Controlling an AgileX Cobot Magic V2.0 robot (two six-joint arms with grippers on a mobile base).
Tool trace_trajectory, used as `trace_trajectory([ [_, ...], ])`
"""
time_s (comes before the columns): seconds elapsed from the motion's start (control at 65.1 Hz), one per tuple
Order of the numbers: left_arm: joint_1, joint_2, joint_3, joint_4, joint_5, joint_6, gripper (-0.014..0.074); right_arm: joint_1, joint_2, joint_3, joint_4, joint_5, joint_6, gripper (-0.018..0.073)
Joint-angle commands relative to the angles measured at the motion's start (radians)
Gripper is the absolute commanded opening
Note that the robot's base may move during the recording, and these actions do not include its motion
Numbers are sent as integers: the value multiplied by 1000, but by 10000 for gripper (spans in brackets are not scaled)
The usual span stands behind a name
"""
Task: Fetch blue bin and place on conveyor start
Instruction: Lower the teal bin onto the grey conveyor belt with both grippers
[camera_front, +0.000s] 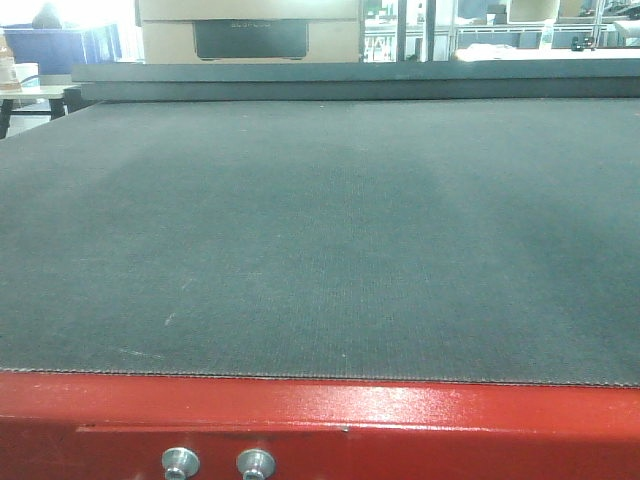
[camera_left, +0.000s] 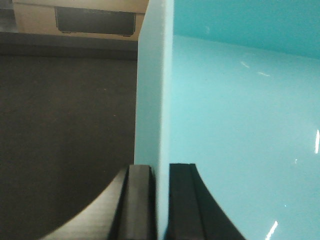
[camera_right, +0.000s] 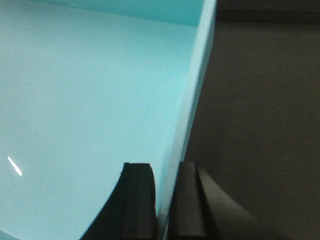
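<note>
The blue bin (camera_left: 240, 115) fills the left wrist view as a pale aqua tub; my left gripper (camera_left: 161, 172) is shut on its left wall, one black finger outside, one inside. In the right wrist view the same blue bin (camera_right: 90, 100) shows its inside, and my right gripper (camera_right: 166, 170) is shut on its right wall. Dark belt lies below the bin in both wrist views. The front view shows the conveyor start (camera_front: 320, 240), a wide dark grey belt behind a red frame (camera_front: 400, 410) with two silver bolts (camera_front: 181, 462). Bin and grippers do not appear in the front view.
A raised dark ledge (camera_front: 350, 78) crosses the far end of the belt. Behind it stands a beige cardboard box with a dark panel (camera_front: 250, 38). A table with items (camera_front: 20, 85) is at the far left, and shelving is at the far right.
</note>
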Motion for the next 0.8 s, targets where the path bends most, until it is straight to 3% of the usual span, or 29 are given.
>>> trace_trajectory([
  [0.0, 4, -11, -10, 8, -41, -8, -111, -10, -13, -8, -29, -43, -21, -152],
  [0.2, 4, -7, -3, 8, 267, 7, -111, -10, -23, -3, -58, 156, -21, -152],
  [0.292, 4, 2, 43, 6, 336, 31, -111, -10, -14, 29, -73, 238, -47, -152],
  [0.568, 4, 55, 283, 1, 186, 31, -111, -10, 55, 268, -73, 132, -47, -152],
  [0.784, 4, 185, 348, 6, 96, 54, -111, -10, 180, 311, -73, 46, -47, -152],
])
